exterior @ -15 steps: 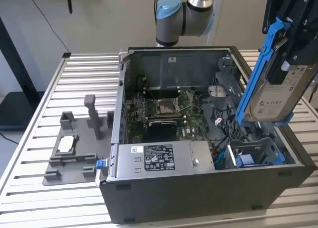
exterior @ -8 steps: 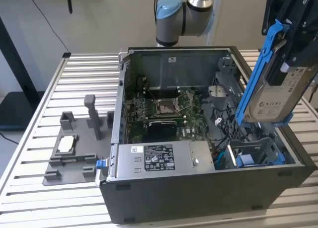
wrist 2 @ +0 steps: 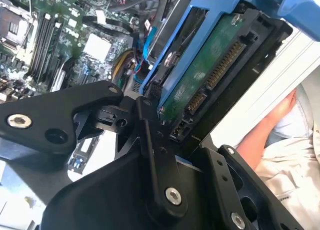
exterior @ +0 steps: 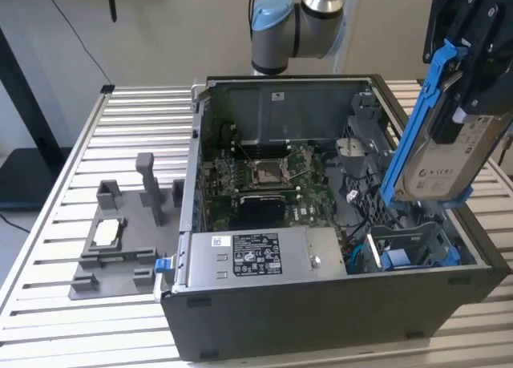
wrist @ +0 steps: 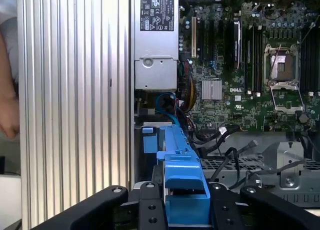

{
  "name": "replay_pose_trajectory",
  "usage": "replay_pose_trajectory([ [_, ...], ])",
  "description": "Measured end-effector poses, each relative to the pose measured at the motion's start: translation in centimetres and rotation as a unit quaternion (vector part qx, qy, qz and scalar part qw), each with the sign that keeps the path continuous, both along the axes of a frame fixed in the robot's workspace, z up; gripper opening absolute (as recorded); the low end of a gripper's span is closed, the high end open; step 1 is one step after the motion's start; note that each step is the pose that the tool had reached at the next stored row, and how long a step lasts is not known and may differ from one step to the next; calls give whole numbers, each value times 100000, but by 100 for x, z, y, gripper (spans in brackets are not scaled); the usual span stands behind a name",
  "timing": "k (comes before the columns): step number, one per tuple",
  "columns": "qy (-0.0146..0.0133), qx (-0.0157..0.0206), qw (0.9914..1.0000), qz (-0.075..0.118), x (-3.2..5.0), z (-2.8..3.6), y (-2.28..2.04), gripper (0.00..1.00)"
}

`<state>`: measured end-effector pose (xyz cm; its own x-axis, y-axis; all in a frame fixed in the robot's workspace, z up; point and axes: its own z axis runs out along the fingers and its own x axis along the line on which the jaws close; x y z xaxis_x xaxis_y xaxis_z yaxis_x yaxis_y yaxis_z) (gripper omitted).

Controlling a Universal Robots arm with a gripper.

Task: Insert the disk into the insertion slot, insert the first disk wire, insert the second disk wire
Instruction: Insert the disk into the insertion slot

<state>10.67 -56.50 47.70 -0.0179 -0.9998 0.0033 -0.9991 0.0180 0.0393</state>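
Note:
My gripper (exterior: 463,95) is shut on the disk (exterior: 449,155), a silver-grey drive in a bright blue carrier. It holds the disk tilted, in the air above the open computer case, at the exterior view's right. Below it the insertion slot (exterior: 410,246), a grey-blue cage with blue tabs, sits in the case's front corner with nothing in it. In the second wrist view my black fingers (wrist 2: 150,135) clamp the carrier, and the disk's green underside (wrist 2: 200,74) with its connectors faces the camera. The first wrist view shows the blue carrier (wrist: 180,165) held in my gripper (wrist: 182,202). A blue cable (wrist: 165,102) and black wires (wrist: 225,150) lie loose inside the case.
The silver power supply box (exterior: 256,260) fills the case's front middle, with the motherboard (exterior: 264,179) behind it. A grey fixture (exterior: 120,240) stands on the slatted table (exterior: 136,127) at the exterior view's left. A person's hand (wrist 2: 270,130) is beside the table.

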Motion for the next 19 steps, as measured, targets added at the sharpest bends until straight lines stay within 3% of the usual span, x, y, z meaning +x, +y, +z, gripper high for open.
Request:
replay_pose_trajectory([
  [19, 2, 1, 100000, 0, 75, -220, -16, 33],
])
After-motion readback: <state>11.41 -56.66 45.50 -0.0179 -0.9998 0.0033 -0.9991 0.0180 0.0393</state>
